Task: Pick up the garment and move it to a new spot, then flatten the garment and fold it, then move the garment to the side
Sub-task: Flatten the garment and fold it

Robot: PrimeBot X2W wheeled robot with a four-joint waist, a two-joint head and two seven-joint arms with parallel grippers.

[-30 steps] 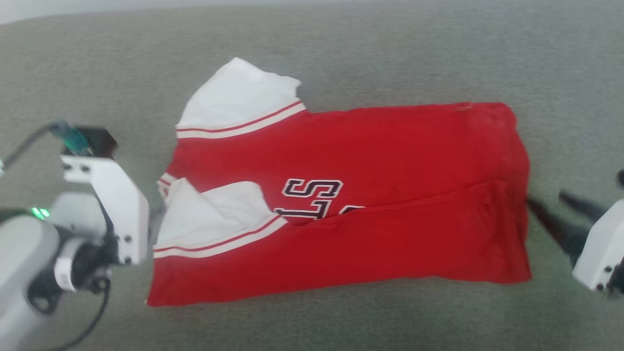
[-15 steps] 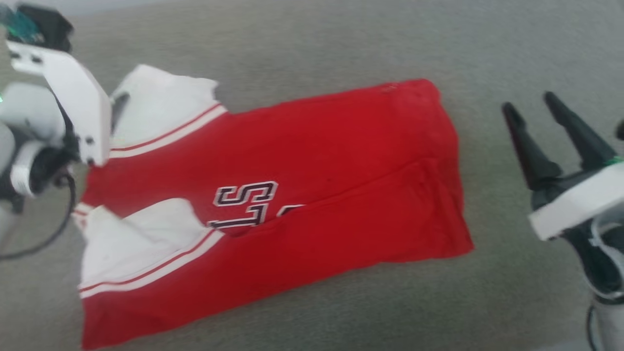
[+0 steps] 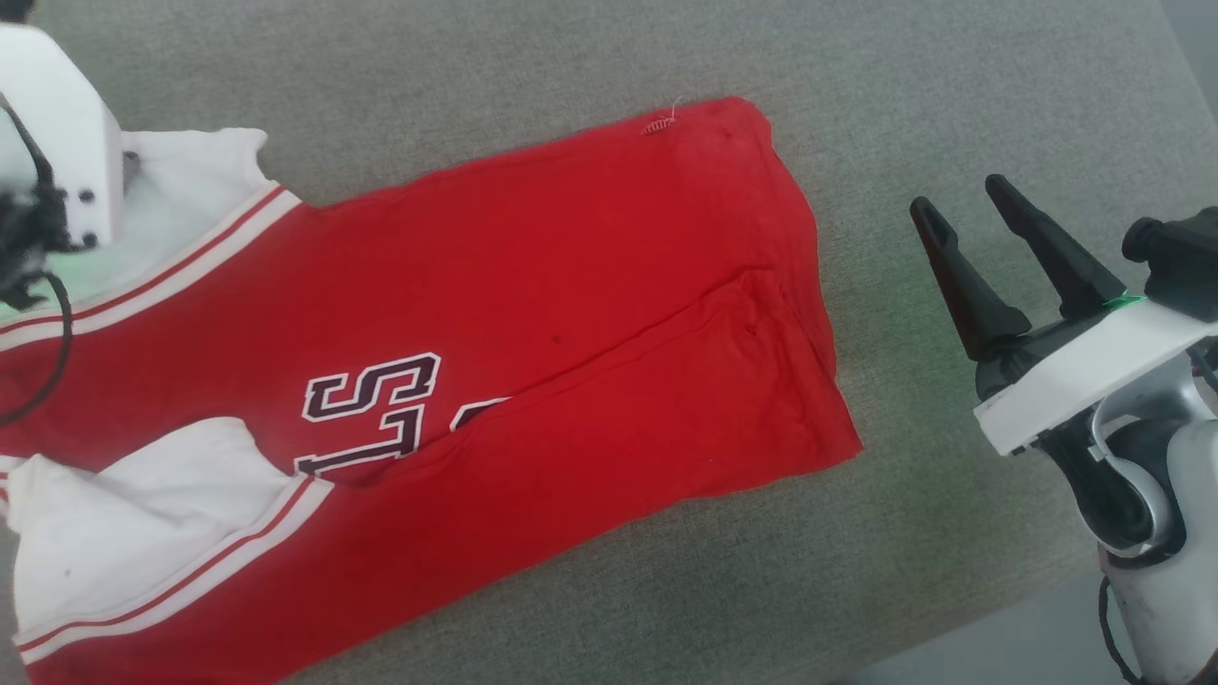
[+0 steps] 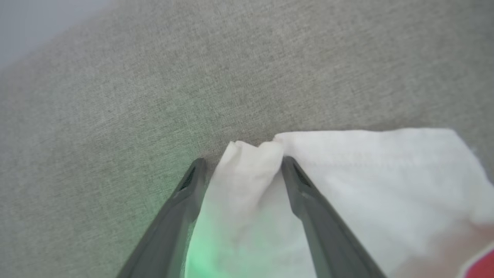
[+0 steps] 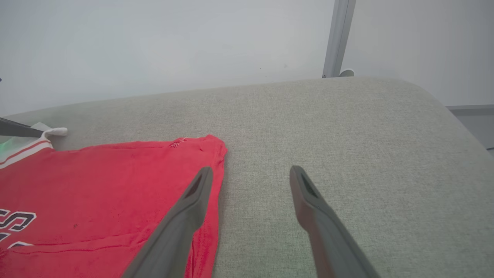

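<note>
**Red shirt lying on the surface, both sets of jaws open and nothing gripped**

A bright red soft-fabric T-shirt with white short sleeves (image 3: pixel 571 314) is laid, folded lengthwise, on a grey fabric-covered surface (image 3: pixel 952 86). Its collar end is cut off by the left and bottom edges of the head view. Its dark lettering (image 3: pixel 371 409) is partly hidden under the folded-over red flap. There the left arm is seen only as a white mount (image 3: pixel 67 143). In the left wrist view the left gripper (image 4: pixel 243 162) is set with jaws spread wide astride the corner of a white sleeve (image 4: pixel 347 173). The picture is soft, so contact with the cloth is possible but cannot be settled. The right gripper (image 3: pixel 961 195) is held with jaws open over bare surface, just beside the shirt's hem and apart from it.
</note>
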